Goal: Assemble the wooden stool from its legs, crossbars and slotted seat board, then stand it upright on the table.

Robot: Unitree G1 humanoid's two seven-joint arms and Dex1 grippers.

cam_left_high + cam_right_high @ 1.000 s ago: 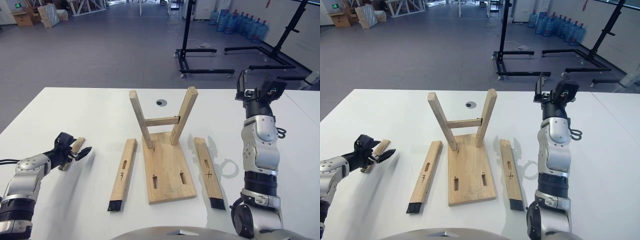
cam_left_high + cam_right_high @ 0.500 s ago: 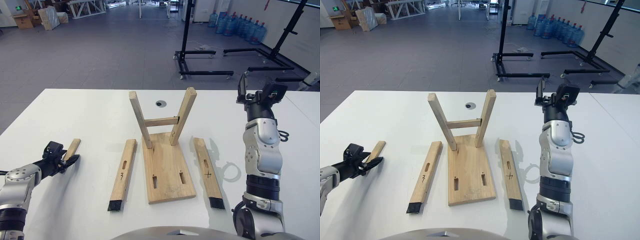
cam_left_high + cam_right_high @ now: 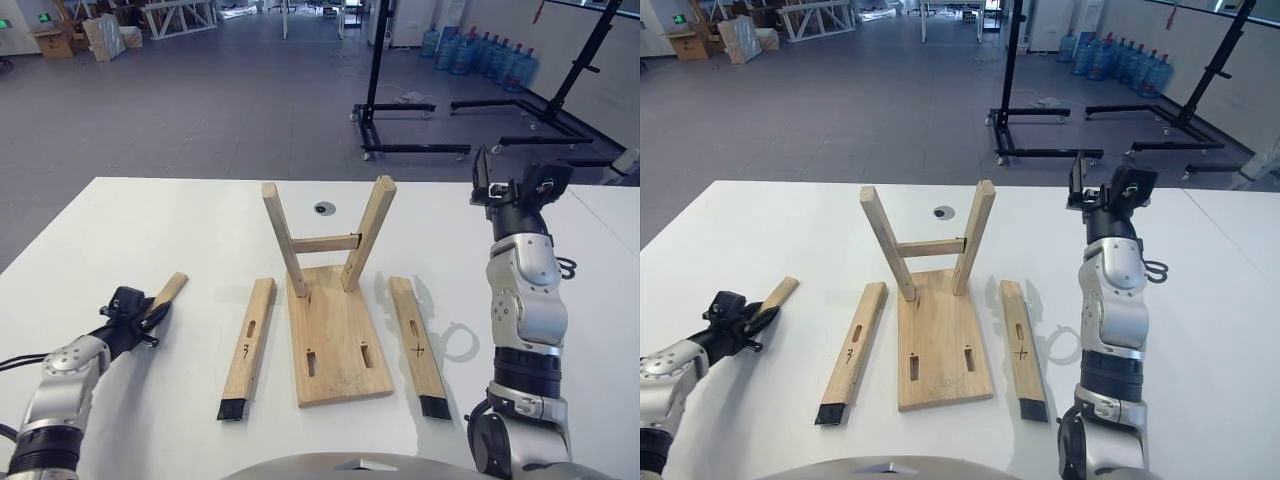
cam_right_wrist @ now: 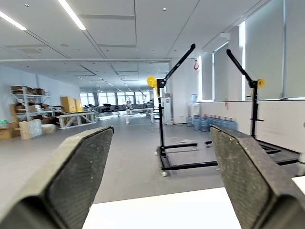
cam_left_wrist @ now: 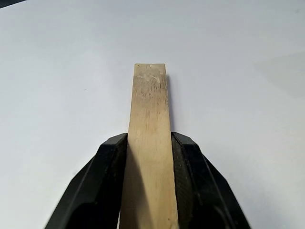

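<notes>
Wooden crossbar [image 5: 149,143] sits clamped between left jaws; right jaws gape wide.

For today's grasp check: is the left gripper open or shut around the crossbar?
Shut: the left gripper, fingers pressing both sides of the crossbar.

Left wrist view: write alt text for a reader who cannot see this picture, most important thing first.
The left pincer is shut on a pale wooden bar, its black fingers pressed against both long sides. The bar runs straight away from the camera, its square-cut far end free, with a plain white table behind it.
</notes>
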